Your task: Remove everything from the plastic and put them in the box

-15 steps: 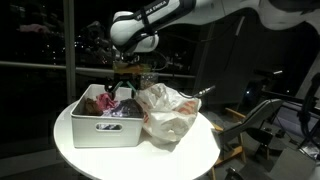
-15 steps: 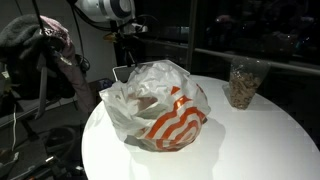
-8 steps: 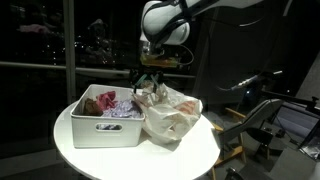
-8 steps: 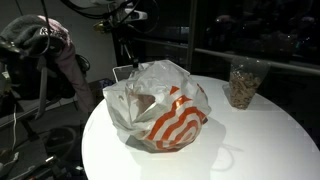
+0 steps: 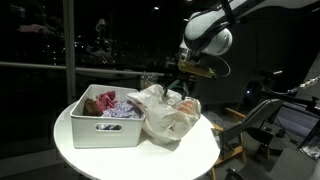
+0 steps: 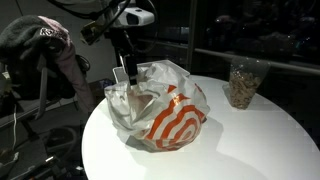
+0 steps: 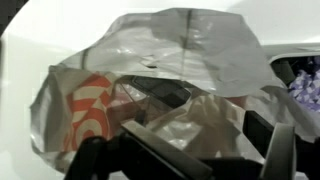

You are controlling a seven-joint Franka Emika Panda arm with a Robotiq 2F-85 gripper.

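Plastic bag [image 5: 168,116] crumpled on round white desk [image 5: 130,160], touching filled white box [image 5: 106,131], gripper [image 5: 178,88] over bag, jaws spread, empty

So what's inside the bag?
The bag gapes open. Inside shows a dark shape and a pale lump. Crumpled plastic covers the rest, so what they are, or what lies below, can't be seen.

No words or numbers could be read anywhere. The only mark was a red ring emblem [image 6: 166,126] printed on the plastic bag [image 6: 150,85]. The wrist view showed part of that red print, with no legible letters.
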